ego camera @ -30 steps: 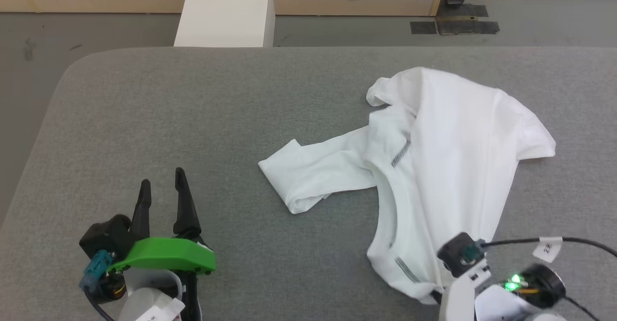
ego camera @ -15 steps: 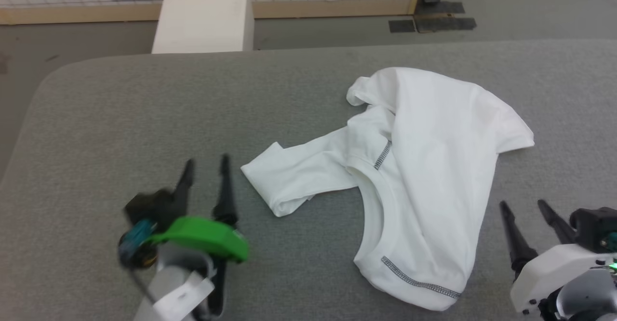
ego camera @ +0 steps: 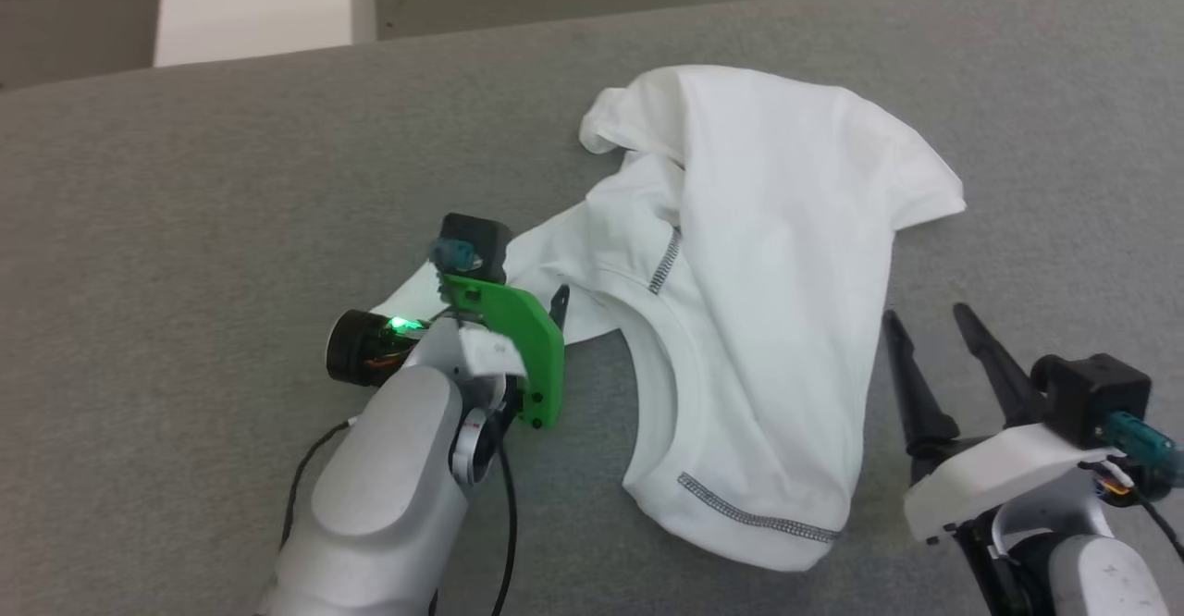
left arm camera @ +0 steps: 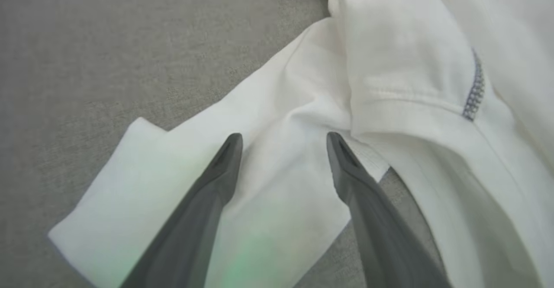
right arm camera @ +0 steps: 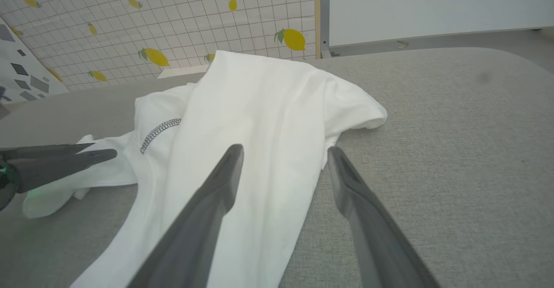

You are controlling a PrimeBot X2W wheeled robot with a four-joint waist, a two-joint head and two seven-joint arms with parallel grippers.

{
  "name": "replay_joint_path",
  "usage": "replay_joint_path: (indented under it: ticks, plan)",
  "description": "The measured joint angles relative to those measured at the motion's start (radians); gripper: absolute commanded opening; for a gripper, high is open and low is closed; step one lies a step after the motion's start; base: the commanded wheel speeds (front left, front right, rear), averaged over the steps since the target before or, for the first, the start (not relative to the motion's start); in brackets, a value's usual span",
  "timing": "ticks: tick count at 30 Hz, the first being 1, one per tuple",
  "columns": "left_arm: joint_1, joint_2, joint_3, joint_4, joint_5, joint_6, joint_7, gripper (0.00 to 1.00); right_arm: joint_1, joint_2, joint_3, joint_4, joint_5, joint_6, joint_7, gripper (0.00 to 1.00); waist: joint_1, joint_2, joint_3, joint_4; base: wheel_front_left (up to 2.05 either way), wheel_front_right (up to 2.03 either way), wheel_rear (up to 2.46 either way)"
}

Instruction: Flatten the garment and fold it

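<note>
The garment [ego camera: 768,255], a white T-shirt with grey zigzag stitching, lies crumpled on the grey table, one sleeve [ego camera: 555,246] stretched out to the left. In the left wrist view my left gripper [left arm camera: 283,137] stands open just over that sleeve [left arm camera: 268,106], a finger on either side of a fold; I cannot tell if they touch. The green bracket [ego camera: 518,348] covers most of it in the head view. My right gripper [ego camera: 925,314] is open and holds nothing, above the table right of the garment's lower edge, and its fingers point along the cloth [right arm camera: 259,102].
The grey padded table [ego camera: 185,181] stretches wide to the left and right of the shirt. A rigid white box [ego camera: 254,1] stands beyond its far edge. A lemon-patterned grid wall [right arm camera: 173,20] and a wooden post sit behind the table.
The head camera has tilted down. My right gripper opened, let go of the shirt's lower edge and drew off to the right. My left gripper moved forward and right, over the sleeve.
</note>
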Motion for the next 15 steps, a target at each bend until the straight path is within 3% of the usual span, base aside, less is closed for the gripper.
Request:
replay_joint_path:
  ticks: [3,4,6,15]
  plan:
    - [-0.02,0.012,-0.016,0.036,0.015,0.013,0.103,1.0,-0.005,0.0,0.019,0.021,0.007,0.0,-0.009,1.0,0.0,0.0,0.02,-0.024,0.0,0.0,0.0]
    - [-0.028,0.017,-0.017,0.035,0.023,0.018,0.125,0.72,-0.005,0.0,0.023,0.027,0.009,0.0,-0.012,1.0,0.0,0.0,0.026,-0.032,0.0,0.0,0.0]
    - [-0.037,0.03,-0.015,0.019,0.028,0.027,0.138,0.0,-0.005,0.0,0.028,0.034,0.013,0.0,-0.017,1.0,0.0,0.0,0.035,-0.042,0.0,0.0,0.0]
    - [0.104,0.077,0.115,-0.15,-0.016,0.127,-0.072,0.0,-0.005,0.0,0.002,0.04,0.007,0.0,-0.01,1.0,0.0,0.0,0.022,-0.011,0.0,0.0,0.0]
